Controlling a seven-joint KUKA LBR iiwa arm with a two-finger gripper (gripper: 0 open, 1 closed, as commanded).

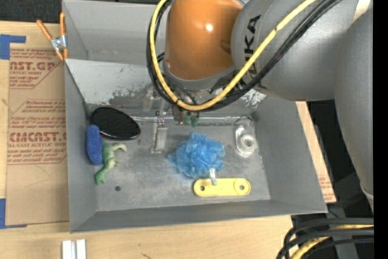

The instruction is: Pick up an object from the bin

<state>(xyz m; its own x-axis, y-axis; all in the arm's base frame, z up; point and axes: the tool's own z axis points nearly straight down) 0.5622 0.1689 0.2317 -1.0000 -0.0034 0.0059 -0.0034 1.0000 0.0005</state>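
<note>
My gripper [176,129] hangs under the orange wrist cover over the bin's middle, open, with bare bin floor between its fingers. One finger [160,135] reaches down toward the floor. A blue mesh pouf [197,154] lies just below and right of the gripper, apart from it. A black oval thing [115,123] lies to the gripper's left. A small clear round thing [245,142] sits to its right.
A blue oblong thing [94,144] and a green toy dinosaur [109,161] lie by the left wall. A flat yellow piece [222,187] rests near the front wall. The arm and its cables cover the bin's back right.
</note>
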